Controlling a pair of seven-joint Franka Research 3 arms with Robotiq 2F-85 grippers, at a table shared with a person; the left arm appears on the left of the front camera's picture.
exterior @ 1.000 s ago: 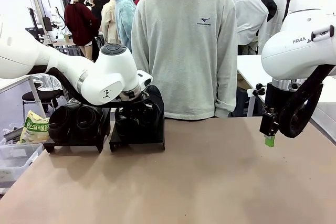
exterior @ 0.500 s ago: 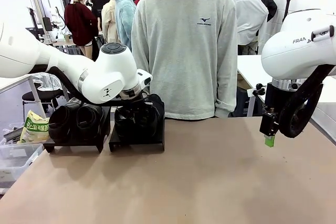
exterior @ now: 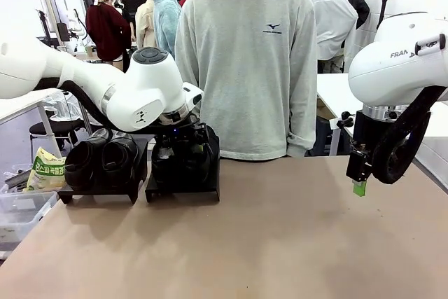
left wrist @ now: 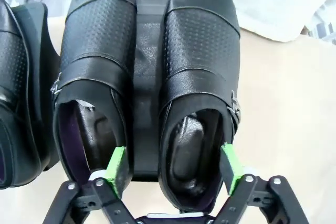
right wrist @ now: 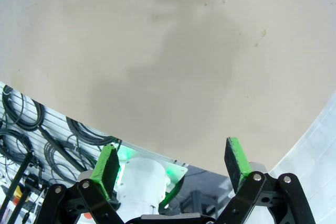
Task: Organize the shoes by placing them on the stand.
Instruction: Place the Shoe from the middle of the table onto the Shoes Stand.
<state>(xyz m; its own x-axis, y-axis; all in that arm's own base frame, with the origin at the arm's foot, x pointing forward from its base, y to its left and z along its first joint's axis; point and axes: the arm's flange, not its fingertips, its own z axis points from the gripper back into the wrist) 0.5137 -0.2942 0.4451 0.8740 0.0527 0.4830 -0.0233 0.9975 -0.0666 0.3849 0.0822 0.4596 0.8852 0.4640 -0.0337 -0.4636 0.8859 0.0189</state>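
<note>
Two black perforated shoes lie side by side on a black stand point(left wrist: 147, 77), toes pointing away from my left wrist camera. My left gripper point(left wrist: 173, 163) stands open over the heel ends of both shoes, one green pad at each shoe's opening. The left shoe point(left wrist: 94, 61) lies beside the right one. In the front view this pair point(exterior: 183, 162) sits on the right stand under my left arm's wrist point(exterior: 150, 96), and another pair point(exterior: 101, 159) fills the left stand point(exterior: 98, 190). My right gripper point(exterior: 359, 181) hangs open and empty above the table's right side, also seen open as my right gripper point(right wrist: 172, 163).
A person in a grey sweatshirt point(exterior: 245, 68) stands at the far edge behind the stands. A clear bin point(exterior: 17, 215) and a snack bag point(exterior: 45, 169) sit at the left. The brown table point(exterior: 280, 243) is bare in the middle and front.
My left gripper has opened and let go of the shoe on the right stand, and the wrist has risen a little. The right arm has not moved.
</note>
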